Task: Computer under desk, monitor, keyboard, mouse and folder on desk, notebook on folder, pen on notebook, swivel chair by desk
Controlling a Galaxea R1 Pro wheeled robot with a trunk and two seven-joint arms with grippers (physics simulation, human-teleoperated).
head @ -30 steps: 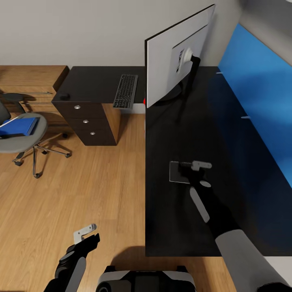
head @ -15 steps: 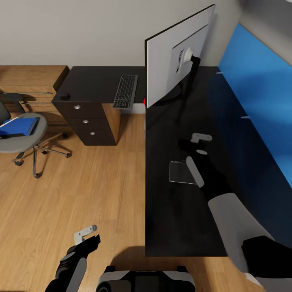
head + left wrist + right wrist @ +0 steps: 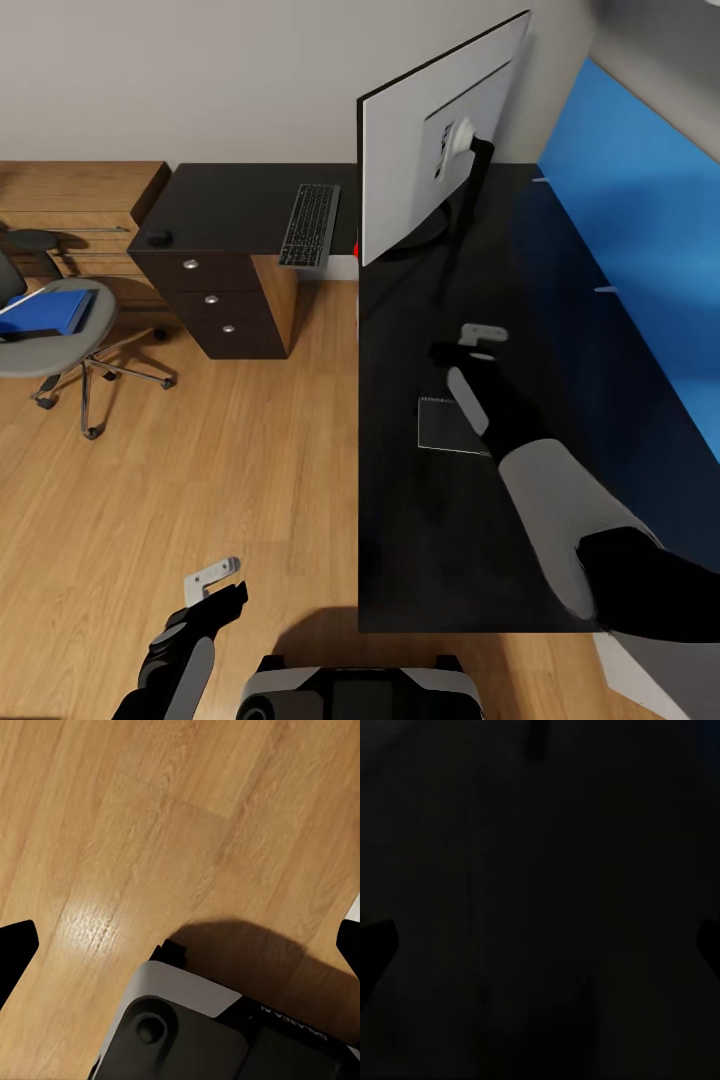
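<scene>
- Right gripper [image 3: 470, 343] is over the black desk [image 3: 440, 540], just beyond the far edge of the notebook [image 3: 443, 427]. The right wrist view shows fingertips at both side edges, spread wide, with only dark desk surface between them; nothing is held.
- The notebook lies flat on the desk and reads as a thin pale outline on black; its right part is covered by the right forearm.
- Left gripper [image 3: 212, 580] hangs low over the wood floor [image 3: 200, 470], near the robot's base [image 3: 210, 1035]. Its dark fingertips sit at the side edges of the left wrist view, wide apart and empty.
- Monitor [image 3: 440, 140] stands at the far end of the desk, seen from behind; its top is just in view.
- Keyboard [image 3: 310, 224] and a small dark mouse [image 3: 157, 238] lie well apart on the drawer unit [image 3: 220, 300], left of the desk.
- Blue folder [image 3: 45, 312] rests on the swivel chair [image 3: 60, 350] at far left; the chair is partly cut off.
- Small red object [image 3: 356, 248] beside the monitor's edge, too hidden to identify.
</scene>
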